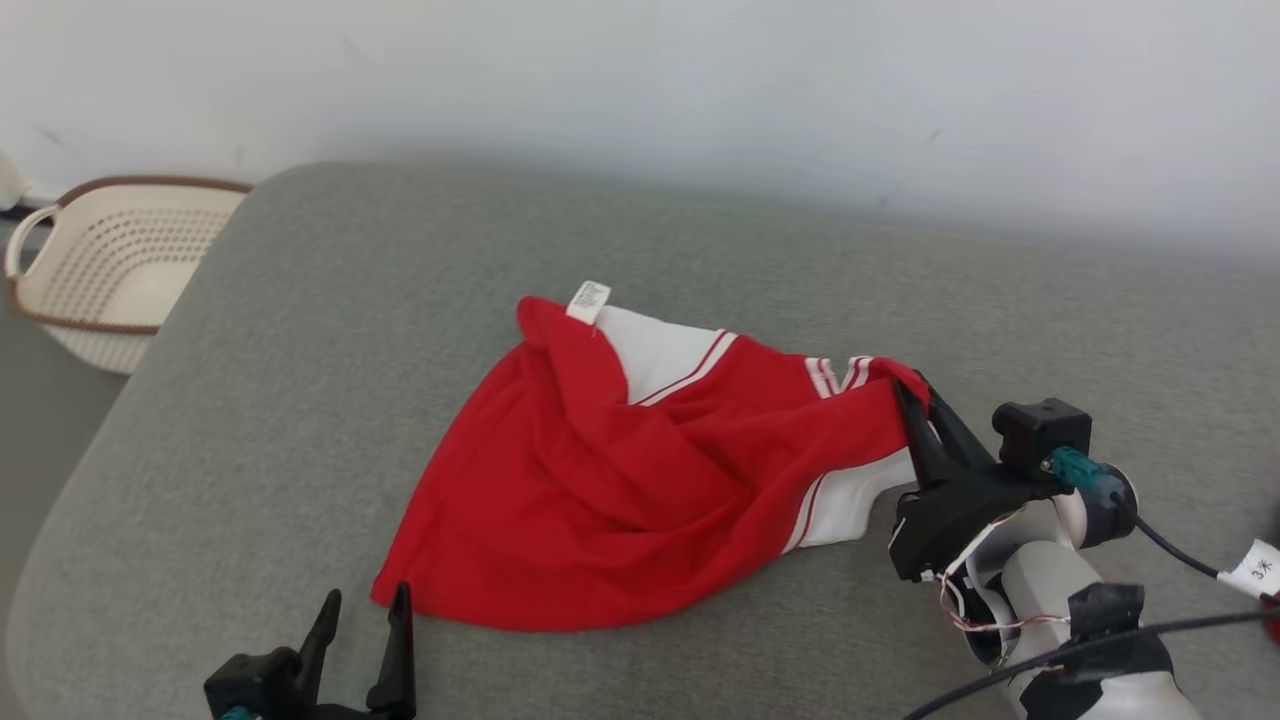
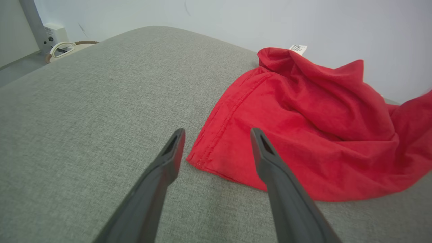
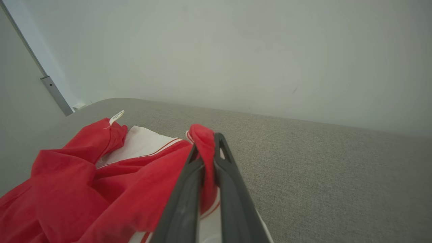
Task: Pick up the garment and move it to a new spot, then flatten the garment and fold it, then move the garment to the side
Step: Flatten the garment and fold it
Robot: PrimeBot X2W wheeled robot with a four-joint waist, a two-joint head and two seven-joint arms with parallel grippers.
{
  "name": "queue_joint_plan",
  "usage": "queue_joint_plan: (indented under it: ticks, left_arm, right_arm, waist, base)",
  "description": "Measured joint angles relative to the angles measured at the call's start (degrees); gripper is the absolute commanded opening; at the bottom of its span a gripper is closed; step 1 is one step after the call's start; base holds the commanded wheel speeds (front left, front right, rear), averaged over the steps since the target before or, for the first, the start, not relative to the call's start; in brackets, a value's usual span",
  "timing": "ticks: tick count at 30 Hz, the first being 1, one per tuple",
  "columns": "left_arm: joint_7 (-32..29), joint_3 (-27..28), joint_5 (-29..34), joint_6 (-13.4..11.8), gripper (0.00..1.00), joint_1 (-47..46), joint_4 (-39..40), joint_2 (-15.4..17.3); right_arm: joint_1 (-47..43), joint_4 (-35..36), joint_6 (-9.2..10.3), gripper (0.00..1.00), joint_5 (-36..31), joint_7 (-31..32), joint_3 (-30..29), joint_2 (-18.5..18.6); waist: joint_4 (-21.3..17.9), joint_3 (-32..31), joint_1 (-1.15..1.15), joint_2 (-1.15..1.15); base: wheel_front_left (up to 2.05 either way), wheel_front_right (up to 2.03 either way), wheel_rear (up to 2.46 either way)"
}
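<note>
On the grey cushion (image 1: 300,350), a woven, slightly nubby pad with a rounded near-left corner, one garment (image 1: 600,480) lay crumpled near the middle. It was thin red cloth, soft and deeply creased, with a stitched hem along its left edge and white panels edged by narrow red and white stripes. One small white label (image 1: 588,301) stuck up from its far peak. The right gripper (image 1: 912,390) had its two dark, tapered fingers pressed together on a bunched red fold at the garment's right end, the cloth pinched between them and lifted a little off the cushion. The left gripper (image 1: 367,595) hung low at the garment's near-left corner, its two slim fingers spread wide; in the left wrist view that hemmed corner sat between the tips, and whether they touched it could not be told. Past the cushion's left edge stood one cream basket (image 1: 100,270) of perforated plastic, with a brown rim and a looped handle. Behind everything rose a plain, pale wall (image 1: 700,80).
</note>
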State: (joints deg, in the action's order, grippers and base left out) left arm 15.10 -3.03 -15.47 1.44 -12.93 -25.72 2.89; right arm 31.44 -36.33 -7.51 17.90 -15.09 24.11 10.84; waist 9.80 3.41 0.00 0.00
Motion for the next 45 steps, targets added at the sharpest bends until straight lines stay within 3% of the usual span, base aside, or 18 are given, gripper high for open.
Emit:
queue_joint_plan:
  ticks: [3,4,5,6,10,15,24,33,45]
  left_arm:
    - [0.0,-1.85,-0.27,-0.02,1.0,-0.71,-0.02,-0.04]
    - [0.0,-2.37,-0.51,-0.03,1.0,-0.85,-0.08,0.0]
    - [0.0,-2.72,-0.6,-0.05,1.0,-1.08,-0.07,0.02]
    - [0.0,-3.08,-0.67,-0.11,1.0,-1.22,-0.08,0.01]
    - [0.0,-3.34,-0.88,-0.56,1.0,-1.21,0.0,0.02]
    - [0.0,-2.53,-0.21,-0.99,1.0,-1.08,0.3,-0.02]
    - [0.0,-1.1,0.97,-0.62,1.0,0.71,1.01,-0.03]
    - [0.0,-1.54,1.32,-0.04,1.0,1.28,1.19,-0.02]
    - [0.0,-1.66,1.42,-0.21,1.0,1.09,1.35,0.02]
  right_arm:
    - [2.72,-6.3,0.0,0.0,-1.22,0.0,-1.48,0.08]
    - [3.68,-8.4,0.0,0.16,-1.47,-0.01,-2.0,0.05]
    - [4.59,-10.69,0.0,0.47,-1.71,-0.01,-2.4,0.01]
    - [5.35,-12.72,0.0,1.0,-2.04,0.0,-2.76,0.05]
    - [7.77,-17.28,0.0,1.0,-2.85,0.0,-4.93,-0.36]
    - [7.26,-14.7,0.0,1.0,-3.82,0.0,-6.38,-1.54]
    - [-0.74,-7.31,0.0,1.0,-3.78,0.0,-8.9,-1.56]
    - [-4.34,-6.49,0.0,1.0,-3.97,-0.01,-11.37,-1.0]
    - [-1.19,-10.8,0.0,1.0,-5.94,0.0,-11.59,0.15]
  waist:
    - [2.15,0.91,0.0,0.0]
    - [2.88,1.26,0.0,0.0]
    - [3.57,1.6,0.0,0.0]
    - [4.23,1.96,0.0,0.0]
    - [6.41,3.37,0.0,0.0]
    - [6.77,4.25,0.01,0.01]
    - [3.31,1.89,0.0,0.0]
    - [0.2,0.05,-0.01,0.0]
    - [5.73,1.74,0.0,0.0]
  base:
    - [0.0,0.0,0.0]
    - [0.0,0.0,0.0]
    - [0.0,0.0,0.0]
    - [0.0,0.0,0.0]
    - [0.0,0.0,0.0]
    - [0.0,0.0,0.0]
    - [0.0,0.0,0.0]
    - [0.0,0.0,0.0]
    - [0.0,0.0,0.0]
